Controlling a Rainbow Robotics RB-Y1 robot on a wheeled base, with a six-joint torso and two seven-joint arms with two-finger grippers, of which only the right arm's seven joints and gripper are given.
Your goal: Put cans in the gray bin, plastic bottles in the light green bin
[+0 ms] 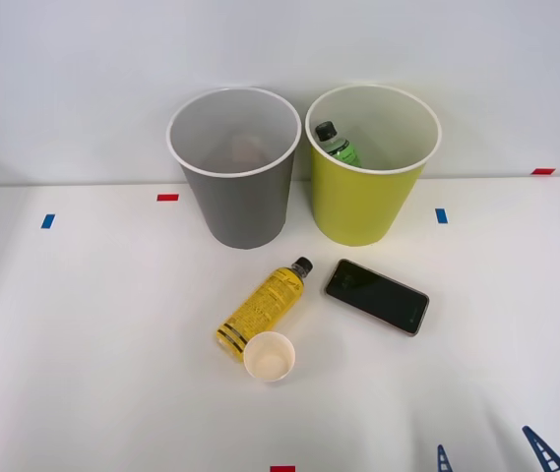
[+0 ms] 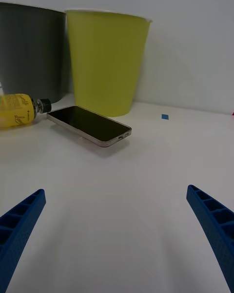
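The gray bin [image 1: 235,172] and the light green bin [image 1: 370,167] stand side by side at the back of the white table; both also show in the wrist view, gray bin [image 2: 31,51] and light green bin [image 2: 105,58]. A clear plastic bottle [image 1: 337,144] with a green label leans inside the light green bin. A slim yellow-label bottle [image 1: 265,307] lies on its side in front of the bins, also bottle [image 2: 19,110]. My right gripper [image 1: 494,454] is at the table's near right edge, open and holding nothing; its blue fingers [image 2: 19,224] are spread wide.
A dark phone [image 1: 376,295] lies flat right of the yellow bottle, also phone [image 2: 90,124]. A small white paper cup [image 1: 269,356] stands against the bottle's base. Red and blue tape marks [image 1: 167,197] dot the table.
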